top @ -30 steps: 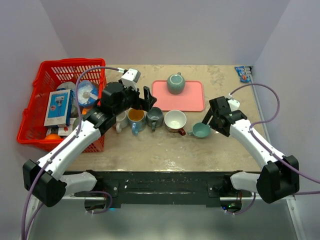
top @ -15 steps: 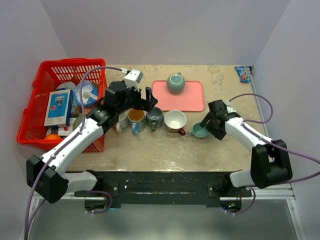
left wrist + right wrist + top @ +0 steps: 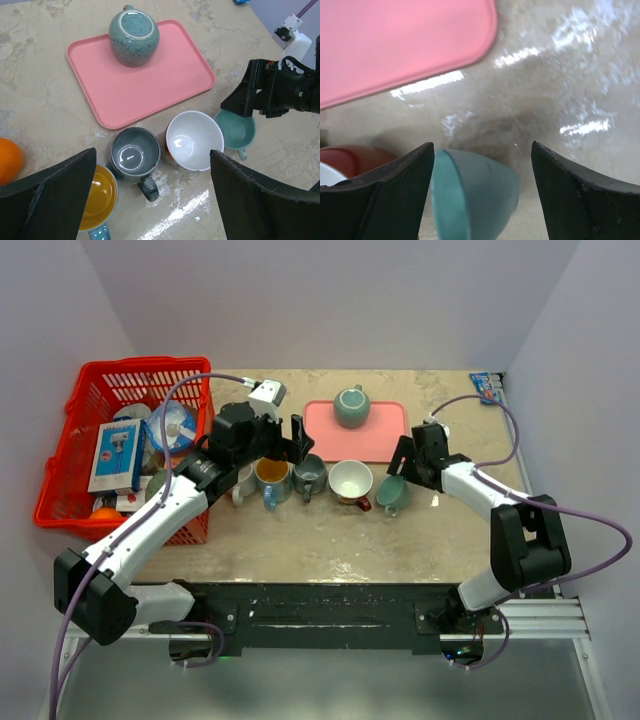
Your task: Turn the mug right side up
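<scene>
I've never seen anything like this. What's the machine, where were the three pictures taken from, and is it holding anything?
Two robot arms are bolted at the near edge of a table. One picture looks down from above; the others come from a camera on each wrist. On the table: a red basket, a pink tray carrying an upside-down mug, and a row of cups. The left gripper hovers open over the cups, holding nothing. The right gripper is open around the teal cup, not clamping it.

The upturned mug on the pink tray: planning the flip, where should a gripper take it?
Probably the mug across its rounded body, from above: base up, nothing crowds it on the tray, and its handle points to the far side.
</scene>
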Controlling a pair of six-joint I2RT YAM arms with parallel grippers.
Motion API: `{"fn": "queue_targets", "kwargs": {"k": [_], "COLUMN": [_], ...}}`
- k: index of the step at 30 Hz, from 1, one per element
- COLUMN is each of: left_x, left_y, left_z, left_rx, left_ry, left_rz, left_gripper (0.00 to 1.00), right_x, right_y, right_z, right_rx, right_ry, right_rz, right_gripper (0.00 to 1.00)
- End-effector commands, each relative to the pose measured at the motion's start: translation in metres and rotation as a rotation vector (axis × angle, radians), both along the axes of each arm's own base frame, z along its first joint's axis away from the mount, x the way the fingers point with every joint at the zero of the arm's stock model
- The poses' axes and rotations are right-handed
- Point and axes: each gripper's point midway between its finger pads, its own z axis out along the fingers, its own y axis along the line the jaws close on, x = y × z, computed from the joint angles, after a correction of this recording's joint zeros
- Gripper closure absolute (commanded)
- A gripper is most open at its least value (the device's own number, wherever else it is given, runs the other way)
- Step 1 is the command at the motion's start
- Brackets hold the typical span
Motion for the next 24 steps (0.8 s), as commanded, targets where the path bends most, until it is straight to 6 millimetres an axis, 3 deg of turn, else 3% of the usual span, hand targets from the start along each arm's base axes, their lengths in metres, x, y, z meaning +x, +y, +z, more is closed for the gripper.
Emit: {"fn": "queue_targets", "kwargs": {"k": [1,8,17,24], "left_x": [0.010,0.012,0.014,0.012], "left_y": [0.002,0.003,-0.001,-0.001], "left_z": [0.017,0.016,0.013,0.009], "left_rx": [-0.010,-0.004,-0.004,-0.003], "left_ry": [-0.050,-0.052,-0.043,-0.034], "left_rz": [0.024,0.033,0.020,0.018], "left_gripper": [0.01,0.01,0.01,0.01], "right_x": [0.032,0.012,0.002,-0.026], "right_y": [0.019,0.013,0.021,0.034], "right_z": [0.034,0.022,0.058,0.066], "right_rx": [0.014,-0.007,0.016,0.079], "right_ry": [-0.160,-0.085,-0.175,-0.173], "right_rz": [0.152,0.162,0.254,0.357], "right_gripper": [0.20,0.25,0.14,0.18]}}
